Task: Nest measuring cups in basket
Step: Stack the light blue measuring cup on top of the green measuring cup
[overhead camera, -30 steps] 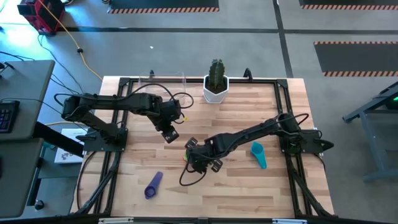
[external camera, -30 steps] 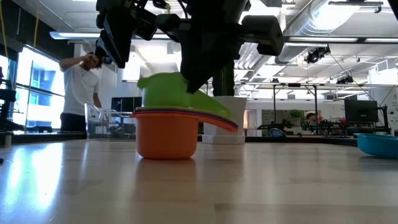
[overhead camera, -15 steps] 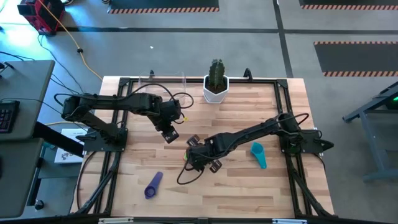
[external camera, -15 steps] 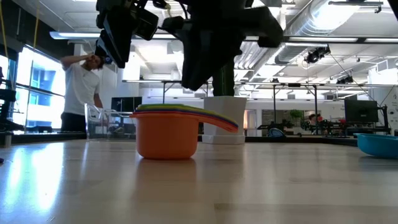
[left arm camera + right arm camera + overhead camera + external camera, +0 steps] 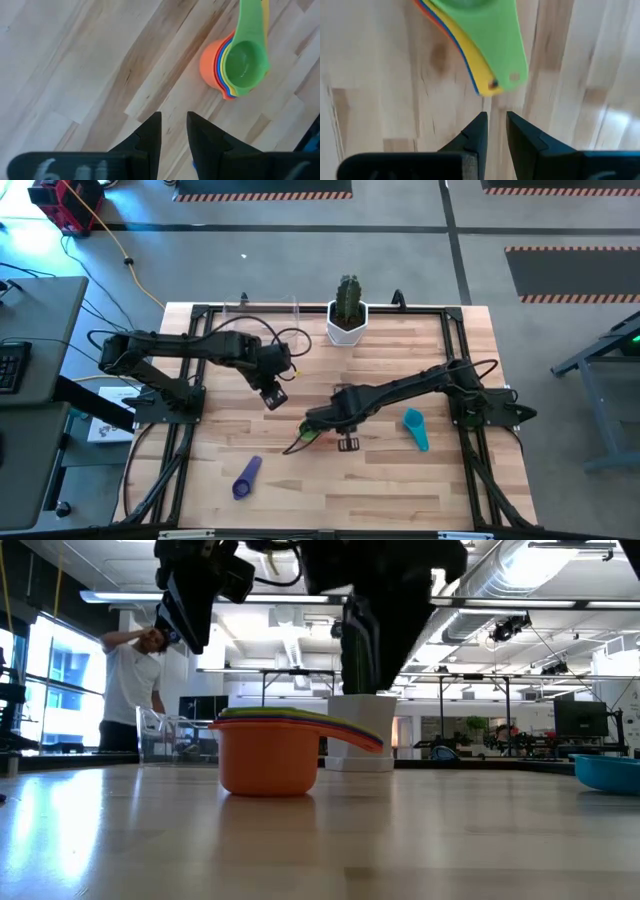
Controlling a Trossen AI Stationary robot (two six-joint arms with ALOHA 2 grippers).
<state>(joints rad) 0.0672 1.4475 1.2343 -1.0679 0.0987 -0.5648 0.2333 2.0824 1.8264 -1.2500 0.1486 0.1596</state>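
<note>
Green cup (image 5: 243, 59) sits nested in our stack; right gripper (image 5: 496, 122), narrowly parted and empty, must next fetch the teal cup (image 5: 416, 428).

Nested measuring cups (image 5: 239, 62) beyond left claw (image 5: 173, 131)

Pale wooden table (image 5: 420, 840) with visible grain and plank seams, its smooth finish throwing back a soft sheen near the low camera. The nested measuring cups (image 5: 235, 67) look like glossy moulded plastic, the green one on top catching highlights inside its bowl. Far left, the basket (image 5: 262, 307) is clear, see-through plastic. The cactus pot (image 5: 347, 326) looks smooth, white and matt.
</note>
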